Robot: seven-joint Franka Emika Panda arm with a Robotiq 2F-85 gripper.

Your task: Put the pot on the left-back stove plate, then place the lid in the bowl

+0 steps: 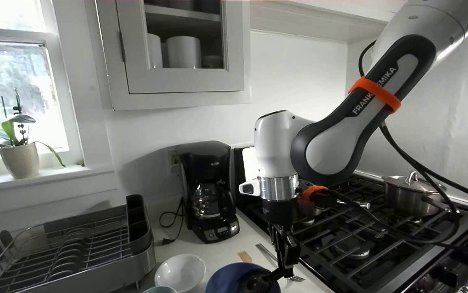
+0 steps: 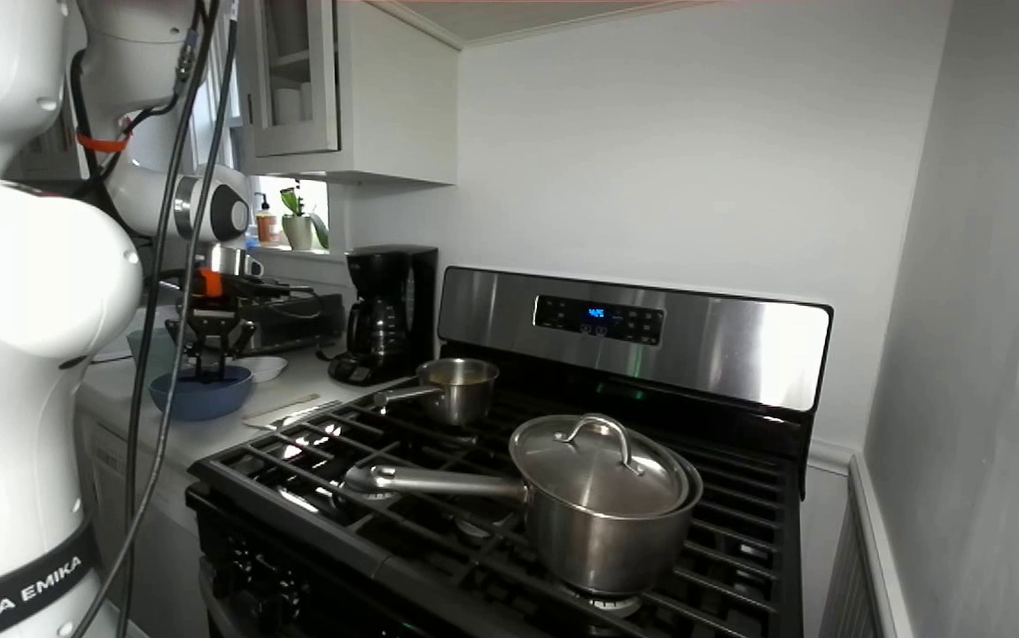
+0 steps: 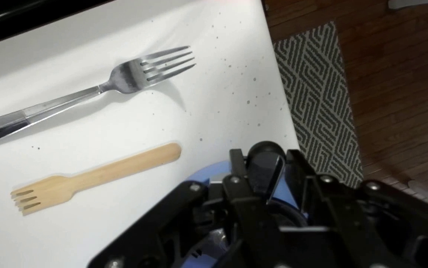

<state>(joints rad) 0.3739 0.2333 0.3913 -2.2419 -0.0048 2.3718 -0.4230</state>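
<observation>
In the blue bowl [image 2: 208, 399], the lid [image 3: 263, 172] is being gripped at its dark top by the end effector [image 3: 267, 158], probably for a level release. Well apart from the bowl, the pot [image 2: 461, 399] is being supported by the left-back stove plate [image 2: 460, 437], as asked.

**A kitchen, as in a home**

In an exterior view, a gas stove [image 1: 344, 246] stands at the right, a coffee maker [image 1: 205, 167] beside it, and a dish rack [image 1: 112, 270] at the left. A wall cabinet [image 1: 189, 83] hangs above. On the windowsill [image 1: 55, 173] is a potted plant [image 1: 20, 160]. The wrist view shows a patterned rug [image 3: 322, 104].
</observation>
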